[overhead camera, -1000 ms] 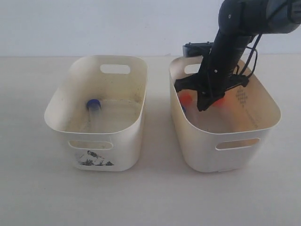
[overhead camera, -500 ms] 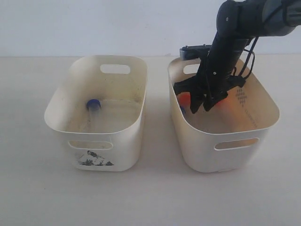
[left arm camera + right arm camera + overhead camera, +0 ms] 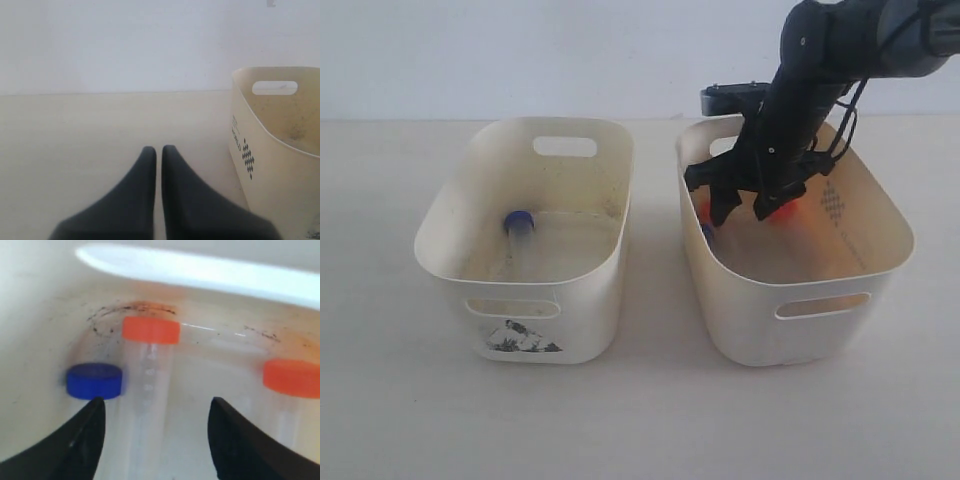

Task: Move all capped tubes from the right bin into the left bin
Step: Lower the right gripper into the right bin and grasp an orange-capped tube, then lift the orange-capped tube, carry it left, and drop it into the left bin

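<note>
My right gripper (image 3: 742,212) hangs open inside the right bin (image 3: 880,215), near its left wall. In the right wrist view its fingers (image 3: 156,405) straddle the clear body of an orange-capped tube (image 3: 150,330) without touching it. A blue-capped tube (image 3: 94,380) lies just beside one fingertip, and a second orange-capped tube (image 3: 292,377) lies past the other. The left bin (image 3: 440,225), with its sticker on the front, holds one blue-capped tube (image 3: 518,222). My left gripper (image 3: 159,148) is shut and empty above the table, outside the left bin (image 3: 265,145).
The two bins stand side by side on a pale table with a narrow gap (image 3: 655,250) between them. The right arm (image 3: 810,80) comes down over the right bin's back rim. A white wall closes the back.
The right gripper has shifted a little toward the right bin's left wall, with its fingers now spread wider. The tubes and the left bin have not moved.
</note>
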Robot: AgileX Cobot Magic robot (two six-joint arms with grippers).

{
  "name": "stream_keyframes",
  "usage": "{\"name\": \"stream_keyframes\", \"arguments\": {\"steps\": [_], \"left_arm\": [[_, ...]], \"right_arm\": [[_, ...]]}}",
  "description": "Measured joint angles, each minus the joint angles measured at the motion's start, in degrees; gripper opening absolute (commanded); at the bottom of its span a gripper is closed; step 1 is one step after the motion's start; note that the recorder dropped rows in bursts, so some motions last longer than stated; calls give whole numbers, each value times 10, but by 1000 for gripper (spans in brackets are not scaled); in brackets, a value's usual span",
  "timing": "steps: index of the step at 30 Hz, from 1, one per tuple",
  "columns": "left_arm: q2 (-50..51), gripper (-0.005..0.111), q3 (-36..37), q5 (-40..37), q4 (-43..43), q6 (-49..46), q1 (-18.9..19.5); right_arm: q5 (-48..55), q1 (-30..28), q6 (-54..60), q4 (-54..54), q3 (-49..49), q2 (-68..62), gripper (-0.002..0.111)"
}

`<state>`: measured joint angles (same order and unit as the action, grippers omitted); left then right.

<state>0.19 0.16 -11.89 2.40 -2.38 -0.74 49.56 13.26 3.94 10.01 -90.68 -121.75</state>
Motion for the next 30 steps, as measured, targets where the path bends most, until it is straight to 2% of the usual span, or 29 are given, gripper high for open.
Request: {"name": "stream_keyframes", "arguments": {"steps": [4,5,11,19,27,30], "left_arm": [[0,4,0,0,0,0,0],[0,4,0,0,0,0,0],[0,4,0,0,0,0,0],[0,4,0,0,0,0,0],[0,4,0,0,0,0,0],[0,4,0,0,0,0,0]], "right_arm": [[-27,0,0,-2,-3,-27,56],[-33,0,0,-2,-6,-34,51],[-32,0,-9,-2,-7,-52,2],[17,0,-14,4,-2,-23,0],[35,0,-13,13,-1,144,0],[40,0,36,87,-1,206,0]]}}
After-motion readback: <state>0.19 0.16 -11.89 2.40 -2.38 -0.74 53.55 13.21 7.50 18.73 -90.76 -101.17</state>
